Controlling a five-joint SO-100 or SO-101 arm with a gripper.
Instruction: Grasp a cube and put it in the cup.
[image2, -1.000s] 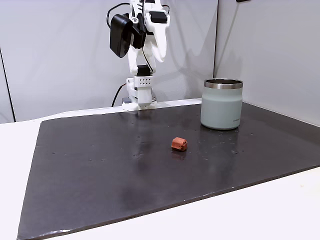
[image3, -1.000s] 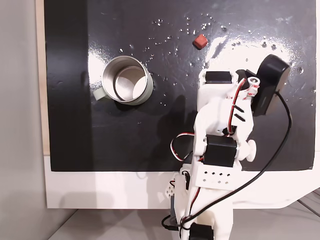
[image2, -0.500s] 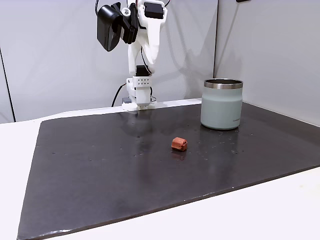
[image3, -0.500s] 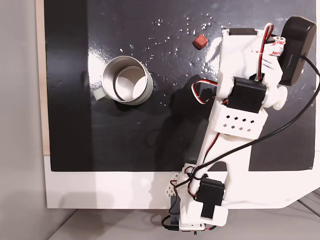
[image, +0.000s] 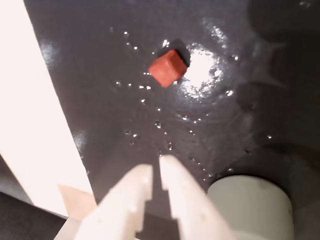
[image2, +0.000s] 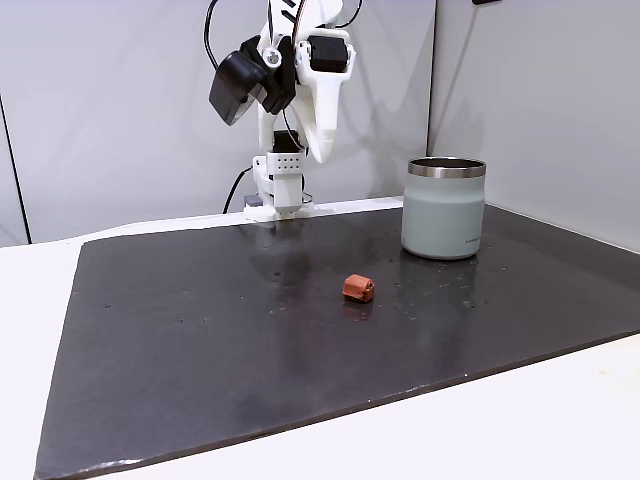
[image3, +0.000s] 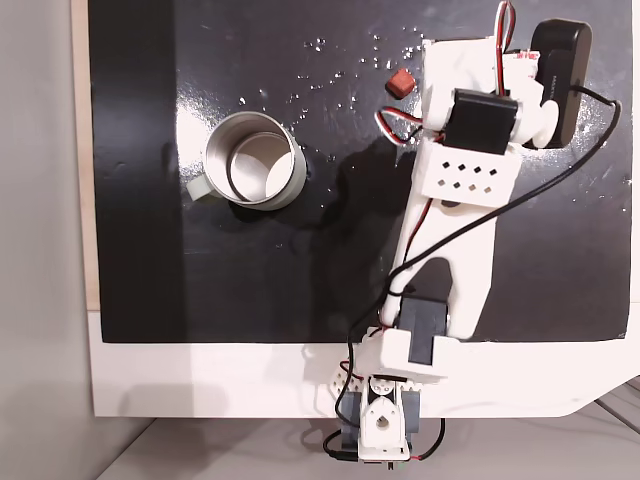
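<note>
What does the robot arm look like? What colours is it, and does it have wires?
The arm is made of white plastic pieces with black boxy motors set into them. A black camera rides near its top. Black, red and white wires loop along it, and one white block has rows of little holes. Its gripper has two smooth, pale white fingers.

cup (image: 250, 207) cut off by bottom edge in wrist view, cube (image: 167, 68) blurred

A dark mat (image2: 200, 350) covers a white table (image2: 500, 430) before grey walls (image2: 120, 100).
</note>
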